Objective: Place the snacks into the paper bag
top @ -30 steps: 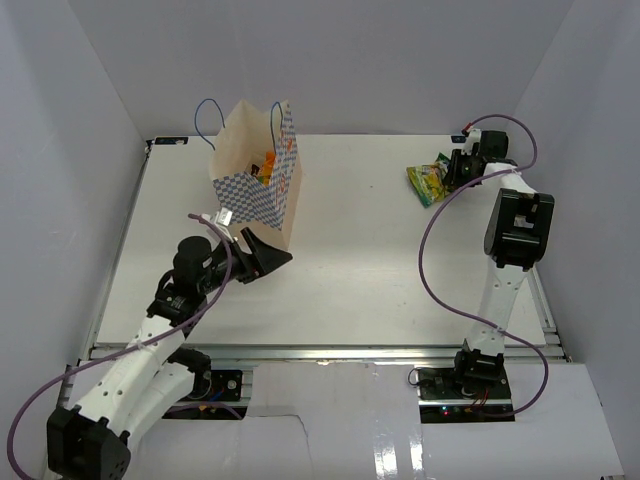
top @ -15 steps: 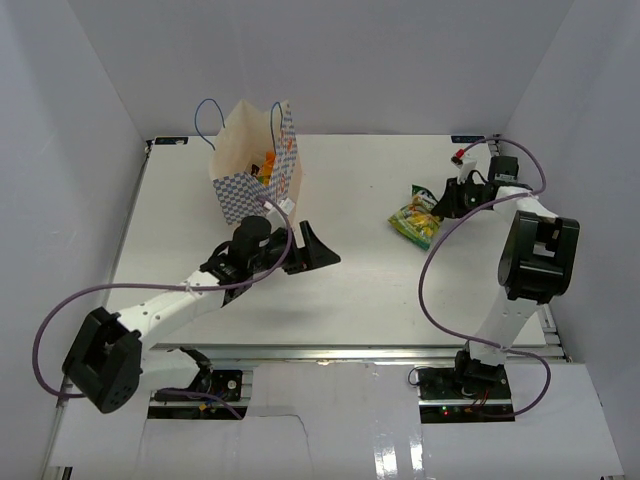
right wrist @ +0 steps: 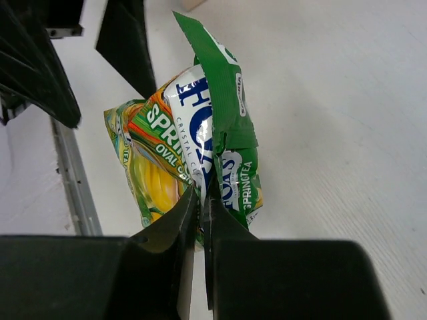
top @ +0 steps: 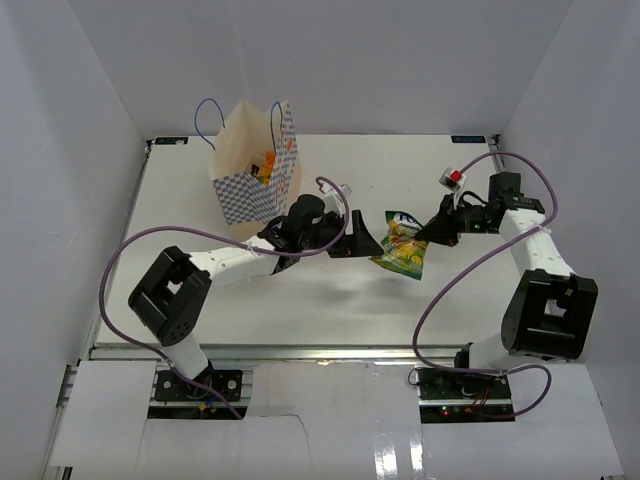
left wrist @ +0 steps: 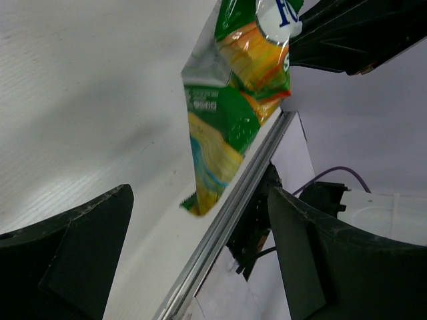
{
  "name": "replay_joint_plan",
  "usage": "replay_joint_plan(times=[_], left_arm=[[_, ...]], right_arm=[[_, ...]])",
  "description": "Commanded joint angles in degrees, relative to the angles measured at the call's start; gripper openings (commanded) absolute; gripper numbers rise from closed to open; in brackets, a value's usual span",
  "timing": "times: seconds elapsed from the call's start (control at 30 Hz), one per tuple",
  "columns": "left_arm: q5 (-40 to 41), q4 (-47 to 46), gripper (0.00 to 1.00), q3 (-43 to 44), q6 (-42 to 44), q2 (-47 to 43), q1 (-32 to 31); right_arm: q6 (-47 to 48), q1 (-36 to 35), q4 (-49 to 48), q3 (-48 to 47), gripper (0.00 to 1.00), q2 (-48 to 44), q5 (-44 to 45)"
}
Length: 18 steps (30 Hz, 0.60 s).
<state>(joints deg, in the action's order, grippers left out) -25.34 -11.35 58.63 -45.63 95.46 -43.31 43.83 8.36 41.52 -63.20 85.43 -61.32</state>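
My right gripper (top: 425, 232) (right wrist: 202, 198) is shut on the green-yellow pouch (top: 402, 243) (right wrist: 193, 143) and holds it above the table's middle. My left gripper (top: 362, 237) (left wrist: 200, 253) is open, its fingers (left wrist: 73, 247) spread just left of the hanging pouch (left wrist: 230, 100), not touching it. The paper bag (top: 255, 175) stands upright at the far left, with orange and yellow packets showing inside its open top. The other snacks are out of sight apart from those.
The white table (top: 330, 290) has a metal rail along its near edge (top: 320, 350). White walls close in the back and both sides. Purple cables (top: 440, 290) loop beside both arms.
My right gripper has carried the pouch from the far right corner to the middle. My left arm has swung from beside the bag toward the pouch.
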Motion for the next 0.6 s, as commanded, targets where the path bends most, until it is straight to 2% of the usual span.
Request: replay_joint_plan(times=[0.0, 0.2, 0.33, 0.37, 0.47, 0.53, 0.57], left_arm=[[-6.63, -2.88, 0.92, 4.46, 3.61, 0.34, -1.86], [-10.08, -5.43, 0.92, 4.65, 2.74, 2.01, -3.79], [-10.78, -6.05, 0.69, 3.16, 1.94, 1.57, -3.89], [-10.78, -6.05, 0.54, 2.89, 1.94, 1.05, -3.89], [-9.64, -5.96, 0.28, 1.14, 2.12, -1.75, -3.89], [-7.46, -6.05, 0.19, -0.61, 2.73, -3.78, -3.97], [-6.83, -5.96, 0.14, -1.15, 3.08, -4.75, -3.89]], right_arm=[[2.66, -3.16, 4.8, 0.09, 0.08, -3.51, -6.36], [-4.45, -8.62, -0.46, 1.76, 0.08, -6.76, -6.36], [-8.94, -11.79, -5.04, 2.38, 0.08, -7.64, -5.83], [-9.12, -12.05, -5.3, 2.29, 0.08, -7.64, -5.65], [-8.77, -12.14, -4.44, 1.5, 0.08, -7.91, -5.13], [-7.63, -12.14, -3.47, 0.71, 0.1, -8.17, -5.04], [-7.36, -12.4, -3.11, 0.45, 0.15, -8.26, -4.95]])
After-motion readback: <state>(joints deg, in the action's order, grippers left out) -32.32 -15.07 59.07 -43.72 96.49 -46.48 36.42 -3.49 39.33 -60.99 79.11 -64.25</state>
